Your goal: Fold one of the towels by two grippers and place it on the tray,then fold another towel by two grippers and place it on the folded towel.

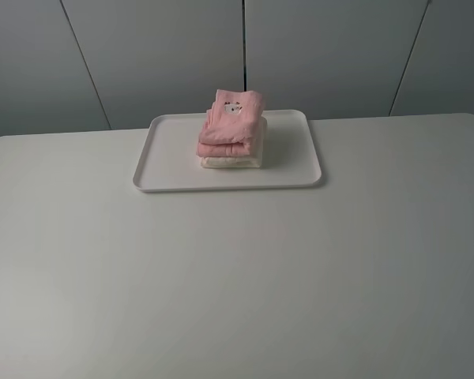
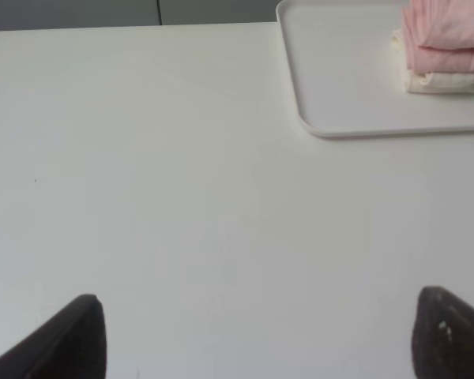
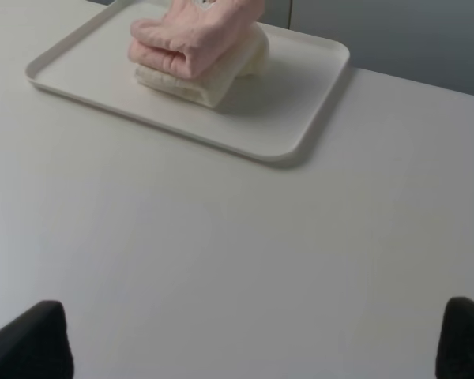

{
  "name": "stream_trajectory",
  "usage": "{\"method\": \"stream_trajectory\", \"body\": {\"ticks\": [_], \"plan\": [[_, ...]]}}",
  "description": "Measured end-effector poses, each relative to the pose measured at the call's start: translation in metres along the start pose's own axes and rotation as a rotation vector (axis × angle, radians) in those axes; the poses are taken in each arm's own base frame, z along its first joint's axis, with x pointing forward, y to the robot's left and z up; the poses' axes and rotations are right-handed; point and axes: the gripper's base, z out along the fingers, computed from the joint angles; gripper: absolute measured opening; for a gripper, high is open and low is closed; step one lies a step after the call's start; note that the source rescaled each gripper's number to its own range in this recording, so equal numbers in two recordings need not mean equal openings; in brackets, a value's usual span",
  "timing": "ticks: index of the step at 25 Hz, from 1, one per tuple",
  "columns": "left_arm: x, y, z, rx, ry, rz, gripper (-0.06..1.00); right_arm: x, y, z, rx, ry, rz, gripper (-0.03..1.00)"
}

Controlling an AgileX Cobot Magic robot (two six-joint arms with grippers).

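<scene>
A folded pink towel (image 1: 231, 126) lies on top of a folded cream towel (image 1: 231, 161) on the white tray (image 1: 170, 162) at the back middle of the table. The stack also shows in the left wrist view, pink towel (image 2: 450, 39) over cream towel (image 2: 446, 80), and in the right wrist view, pink towel (image 3: 193, 35) over cream towel (image 3: 197, 85). Neither arm shows in the exterior high view. My left gripper (image 2: 257, 335) is open and empty over bare table, well short of the tray (image 2: 355, 118). My right gripper (image 3: 257, 339) is open and empty, back from the tray (image 3: 292, 130).
The white table (image 1: 237, 276) spreads wide in front of the tray. Grey wall panels (image 1: 158, 55) stand behind the table's far edge.
</scene>
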Motion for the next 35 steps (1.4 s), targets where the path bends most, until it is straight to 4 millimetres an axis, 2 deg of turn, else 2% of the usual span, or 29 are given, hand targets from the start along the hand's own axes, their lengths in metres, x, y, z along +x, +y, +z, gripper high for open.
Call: {"method": "stream_trajectory", "body": {"ticks": [12,17,35], "plan": [[-0.0001,0.0001,0.0002,-0.028,-0.002,-0.014,0.99,-0.001,0.0017,0.0018,0.248,0.006,0.136,1.0],[-0.0003,-0.0001,0.0006,-0.101,-0.006,-0.056,0.99,-0.001,0.0018,0.0018,0.255,0.006,0.14,1.0],[-0.0003,-0.0001,0.0006,-0.102,-0.006,-0.056,0.99,-0.0012,0.0019,0.0019,0.254,0.003,0.149,1.0]]}}
